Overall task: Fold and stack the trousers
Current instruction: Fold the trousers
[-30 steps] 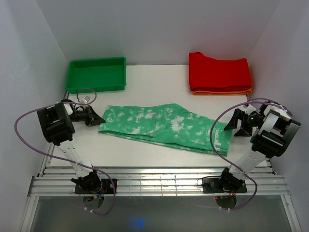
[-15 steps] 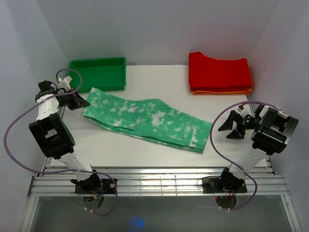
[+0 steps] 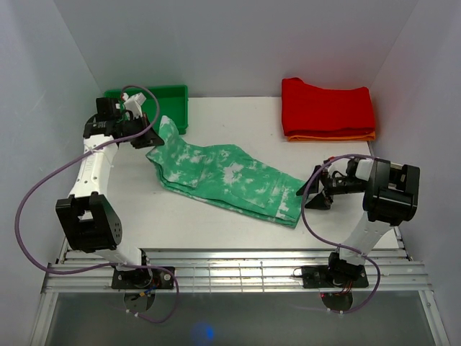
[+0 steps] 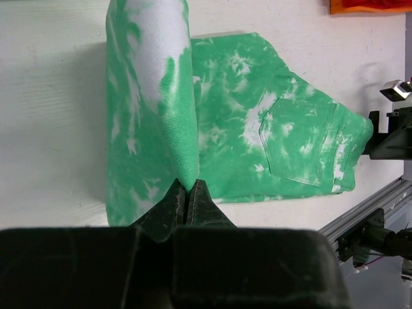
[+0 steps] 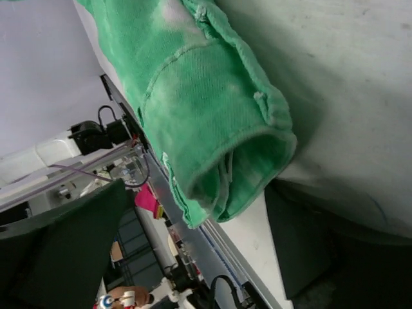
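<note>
My left gripper (image 4: 188,193) is pinched closed on a leg end of the mint tie-dye trousers (image 3: 223,173), holding that cloth raised beside the green tray (image 3: 144,101). The rest lies slantwise across the white table (image 3: 230,119). My right gripper (image 3: 307,200) is spread wide around the waistband end (back pocket facing up), not clamping it.

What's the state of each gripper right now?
The left gripper is shut on the trousers, pinching a raised fold.
The right gripper is open, jaws spread around the trousers' end.
</note>
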Robot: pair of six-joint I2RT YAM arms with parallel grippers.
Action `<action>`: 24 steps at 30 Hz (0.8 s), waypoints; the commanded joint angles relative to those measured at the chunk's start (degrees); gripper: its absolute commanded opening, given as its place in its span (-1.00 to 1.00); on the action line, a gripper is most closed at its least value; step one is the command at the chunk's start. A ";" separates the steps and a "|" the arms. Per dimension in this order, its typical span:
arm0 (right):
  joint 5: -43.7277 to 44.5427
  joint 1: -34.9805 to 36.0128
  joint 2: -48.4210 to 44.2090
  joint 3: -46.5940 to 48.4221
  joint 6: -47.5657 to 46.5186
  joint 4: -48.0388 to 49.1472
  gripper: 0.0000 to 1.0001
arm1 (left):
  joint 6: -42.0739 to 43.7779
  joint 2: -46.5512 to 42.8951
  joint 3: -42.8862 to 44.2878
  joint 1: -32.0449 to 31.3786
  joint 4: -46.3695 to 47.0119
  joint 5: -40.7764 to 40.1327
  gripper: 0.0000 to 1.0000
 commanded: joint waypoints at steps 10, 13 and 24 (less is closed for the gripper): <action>0.91 5.84 3.07 -2.37 5.77 15.92 -0.85 | -14.66 0.12 -1.64 -24.13 9.02 -11.29 -1.00; 0.30 6.37 3.42 -2.46 6.82 17.50 -0.85 | -18.71 2.58 -1.90 -30.72 12.71 -13.32 -1.00; -1.02 8.21 3.33 -2.54 9.53 20.49 -0.85 | -29.69 16.29 4.24 -47.07 19.57 -17.20 -1.00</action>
